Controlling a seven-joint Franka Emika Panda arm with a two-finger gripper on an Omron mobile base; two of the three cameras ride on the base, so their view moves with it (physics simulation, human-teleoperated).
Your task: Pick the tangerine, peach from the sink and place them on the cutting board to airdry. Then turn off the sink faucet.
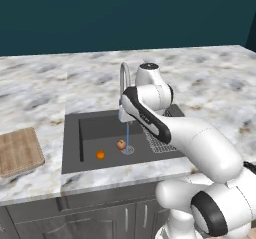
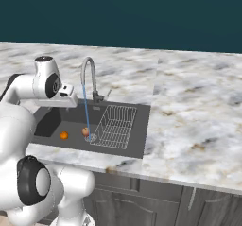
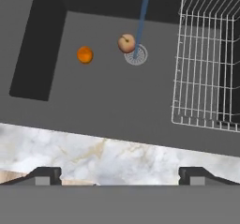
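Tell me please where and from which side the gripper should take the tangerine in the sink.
Probably from straight above, closing the fingers across its widest middle. The tangerine is a small smooth ball lying free on the flat sink floor, apart from the peach and the water stream, so there is room on both sides. The gripper is open.

A marbled grey-and-white countertop (image 1: 40, 93) spread across the scene, veined with brown, its front edge running pale along the 6 o'clock side in the hand view (image 3: 117, 160). Below it stood dark grey cabinet fronts (image 2: 156, 206) with slim metal handles (image 2: 191, 197). A thin blue stream of water (image 2: 86, 111) fell straight down and met a round metal drain (image 3: 136, 55). A white wire rack (image 2: 113, 126) lay at the 3 o'clock side of that stream. A deep teal wall (image 1: 125, 13) rose at 12 o'clock.
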